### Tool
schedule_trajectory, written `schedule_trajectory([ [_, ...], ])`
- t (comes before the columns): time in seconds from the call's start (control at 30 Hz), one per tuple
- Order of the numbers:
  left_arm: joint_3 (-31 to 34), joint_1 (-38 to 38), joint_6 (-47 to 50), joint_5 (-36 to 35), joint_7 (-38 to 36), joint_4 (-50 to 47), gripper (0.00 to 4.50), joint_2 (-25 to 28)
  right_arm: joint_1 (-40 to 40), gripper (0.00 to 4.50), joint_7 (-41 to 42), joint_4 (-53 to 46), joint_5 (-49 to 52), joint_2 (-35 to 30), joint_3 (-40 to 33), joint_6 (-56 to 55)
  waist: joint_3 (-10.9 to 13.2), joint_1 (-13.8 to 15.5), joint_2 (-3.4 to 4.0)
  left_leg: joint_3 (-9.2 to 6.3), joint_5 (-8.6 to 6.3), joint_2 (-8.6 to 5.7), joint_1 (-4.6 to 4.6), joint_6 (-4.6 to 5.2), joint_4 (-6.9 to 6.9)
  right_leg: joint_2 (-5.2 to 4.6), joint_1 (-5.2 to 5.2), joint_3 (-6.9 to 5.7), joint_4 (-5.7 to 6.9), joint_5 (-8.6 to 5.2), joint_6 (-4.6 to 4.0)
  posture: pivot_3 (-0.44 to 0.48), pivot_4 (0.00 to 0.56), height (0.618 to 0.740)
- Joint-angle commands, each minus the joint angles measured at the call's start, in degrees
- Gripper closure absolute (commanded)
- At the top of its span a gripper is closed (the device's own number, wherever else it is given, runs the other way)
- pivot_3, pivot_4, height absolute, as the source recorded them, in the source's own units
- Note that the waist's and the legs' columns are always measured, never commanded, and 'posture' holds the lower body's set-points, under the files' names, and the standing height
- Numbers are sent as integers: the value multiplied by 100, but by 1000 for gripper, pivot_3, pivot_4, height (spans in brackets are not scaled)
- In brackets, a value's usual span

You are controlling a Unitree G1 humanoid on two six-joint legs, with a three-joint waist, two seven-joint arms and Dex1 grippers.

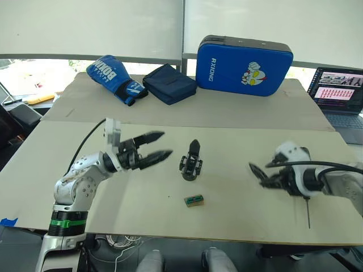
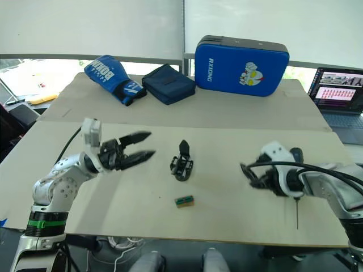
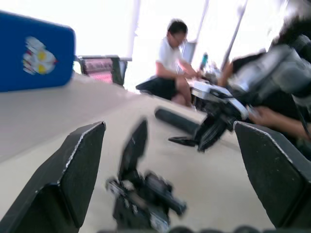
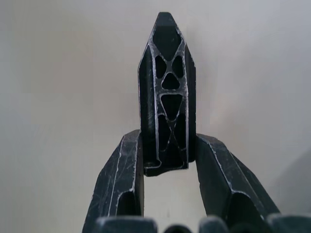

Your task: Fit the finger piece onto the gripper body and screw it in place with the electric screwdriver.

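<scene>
The finger piece [image 4: 166,92] is showing as matt black plastic with ribbed cut-outs and scuffed pale edges. The right gripper [image 4: 165,165] fingers [image 4: 121,179] are looking equally matt and scratched. The table [image 1: 238,164] is presenting a smooth, dull beige board. The pad [image 1: 244,66] is gleaming like glossy blue vinyl; the pouch [image 1: 169,84] is looking like soft navy cloth.

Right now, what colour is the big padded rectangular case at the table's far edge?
Blue, with white lettering and a cartoon figure; the left eye view shows it best.
</scene>
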Motion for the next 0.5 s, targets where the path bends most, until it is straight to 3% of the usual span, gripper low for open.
schedule_trajectory([
  [0.03,254,-375,568,-581,1051,-303,0,-372,-163,3390,-556,-1071,121,628,-954,-441,0,-2,-2,0,0,1,1,0,0,1,1,0,-1,2,-2,0,150,740],
  [0.1,284,-584,748,-669,1570,-296,0,-624,-355,3390,-1119,-1558,10,1179,-1011,-551,1,-6,-3,-1,0,1,3,0,1,2,1,0,3,3,-3,0,150,740],
  [0.23,276,-1063,1065,-897,2569,-188,0,-1289,-597,3390,-1964,-2345,-821,1879,10,-1376,0,0,-2,-1,1,-3,4,-2,1,1,0,1,6,6,-5,0,150,740],
  [0.5,23,-1375,1119,-822,2908,-71,0,-1777,-988,3390,-2524,-2287,-1991,2354,1591,-1953,0,-15,-1,-1,2,-12,0,-4,1,-2,-9,7,4,13,-16,0,150,740],
])
